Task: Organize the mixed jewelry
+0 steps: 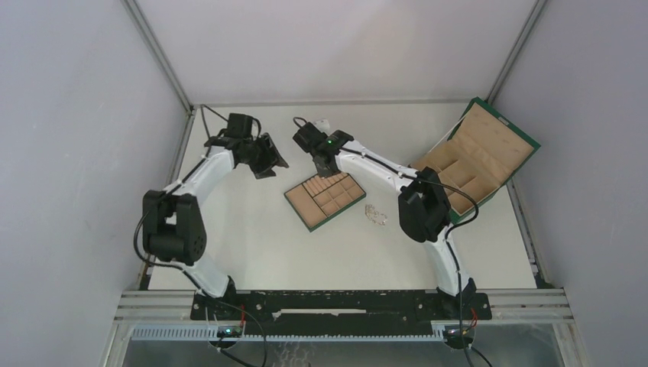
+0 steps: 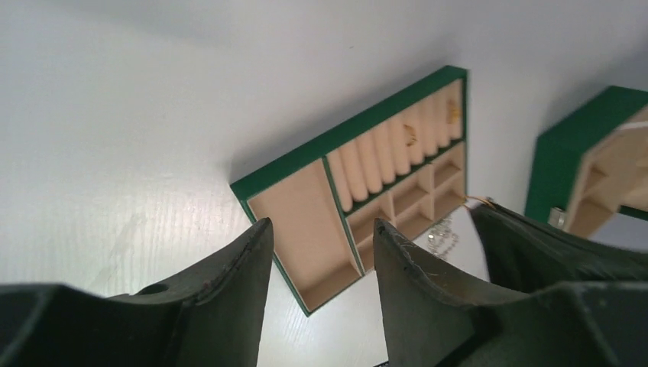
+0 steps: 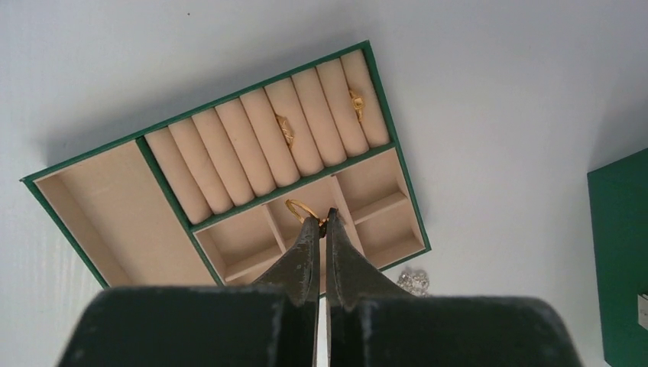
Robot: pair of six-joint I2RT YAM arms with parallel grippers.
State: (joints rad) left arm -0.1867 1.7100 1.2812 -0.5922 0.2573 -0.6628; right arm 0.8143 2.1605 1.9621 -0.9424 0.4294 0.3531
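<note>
My right gripper (image 3: 322, 220) is shut on a thin gold ring (image 3: 302, 208) and holds it above the small square compartments of the tan tray with green edge (image 3: 92, 214). Two more gold rings (image 3: 284, 130) (image 3: 356, 103) sit in the tray's ring rolls. The silvery chain tangle (image 3: 413, 281) lies on the table just outside the tray's corner; it also shows in the top view (image 1: 375, 215). My left gripper (image 2: 321, 237) is open and empty, hovering left of the tray (image 2: 298, 222). In the top view the left gripper (image 1: 269, 157) and right gripper (image 1: 321, 164) are behind the tray (image 1: 298, 212).
The large green box with tan lining (image 1: 477, 157) stands open at the back right, near the right arm's elbow (image 1: 424, 206). Its green side shows in the right wrist view (image 3: 619, 252) and the left wrist view (image 2: 569, 168). White walls enclose the table.
</note>
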